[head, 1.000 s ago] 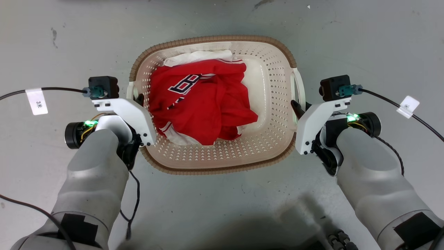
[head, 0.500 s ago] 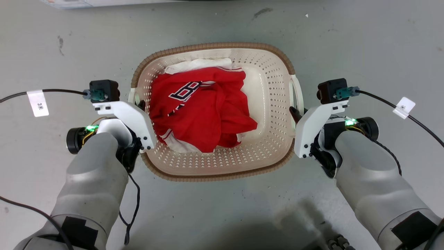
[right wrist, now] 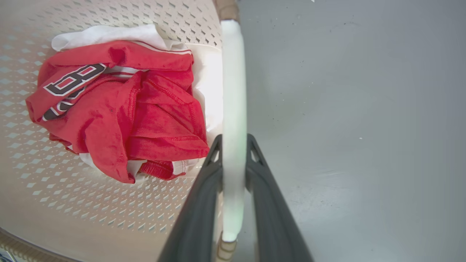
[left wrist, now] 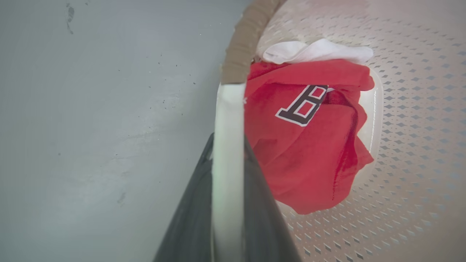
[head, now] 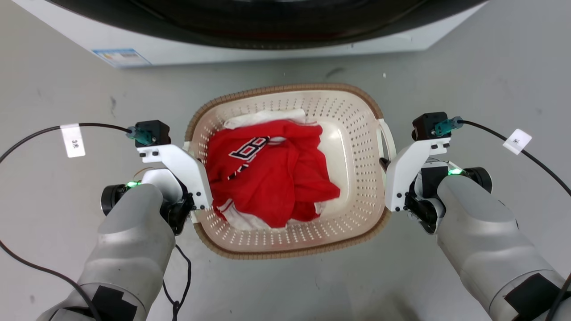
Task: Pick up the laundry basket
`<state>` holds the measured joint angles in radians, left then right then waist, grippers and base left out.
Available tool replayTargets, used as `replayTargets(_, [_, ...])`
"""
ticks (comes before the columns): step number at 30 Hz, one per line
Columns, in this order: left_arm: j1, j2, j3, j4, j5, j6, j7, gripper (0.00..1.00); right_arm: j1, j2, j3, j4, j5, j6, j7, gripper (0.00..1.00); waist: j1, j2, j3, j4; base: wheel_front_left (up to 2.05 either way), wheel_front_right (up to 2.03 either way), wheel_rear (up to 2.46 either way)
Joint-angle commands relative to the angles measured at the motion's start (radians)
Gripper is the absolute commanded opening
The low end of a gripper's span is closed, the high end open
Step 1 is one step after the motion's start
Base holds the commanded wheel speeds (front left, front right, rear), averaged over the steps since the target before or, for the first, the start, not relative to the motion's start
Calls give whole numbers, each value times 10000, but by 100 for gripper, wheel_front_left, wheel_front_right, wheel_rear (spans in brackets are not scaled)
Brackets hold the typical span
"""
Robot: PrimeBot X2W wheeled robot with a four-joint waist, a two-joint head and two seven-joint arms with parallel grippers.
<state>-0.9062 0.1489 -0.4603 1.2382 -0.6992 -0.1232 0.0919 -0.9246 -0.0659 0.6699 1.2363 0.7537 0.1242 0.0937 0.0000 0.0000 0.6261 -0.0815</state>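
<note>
Two grippers, both engaged. The left gripper (left wrist: 228,145) has its dark fingers drawn in to a narrow gap, one on each face of the white left handle (left wrist: 227,116); they look to be touching it. The right gripper (right wrist: 233,140) is the same on the white right handle (right wrist: 233,72), with the strip pinched between the fingers.

Both handles belong to the laundry basket (head: 290,249), which sits between the two forearms in the head view, brown rim level, long axis running left to right. Contents: a crumpled red jersey (head: 272,178) with dark lettering, lying over a white garment (head: 263,118) towards the far-left side. A strip along the right side of the basket bottom is bare.

Surroundings: grey floor (head: 468,80) on all sides, and the washing machine (head: 267,44) just beyond the far rim, not touching it.

Progress, as a judgement: reach and two-sided grasp are done. The base is clear of the floor. Left to do is a level carry on both arms so the load does not slide or tip.
</note>
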Motion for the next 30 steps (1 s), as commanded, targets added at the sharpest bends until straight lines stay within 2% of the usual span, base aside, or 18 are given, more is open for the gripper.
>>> replayTargets(1, [42, -359, -110, -92, -87, -130, 116, 0, -168, 284, 80, -62, 83, 118, 129, 0, 0, 0, -540, 104, 0, 0, 0])
replayTargets(14, [342, -477, -672, 136, -662, -135, 1678, 0, -1, 300, 246, 221, 817, 124, 2349, 0, 0, 0, -2571, 171, 0, 0, 0])
replayTargets(30, [716, -400, -1132, 274, -1089, -134, 2792, 0, 340, 272, 235, 454, 1124, 123, 4091, 0, 0, 0, -4739, 249, 0, 0, 0])
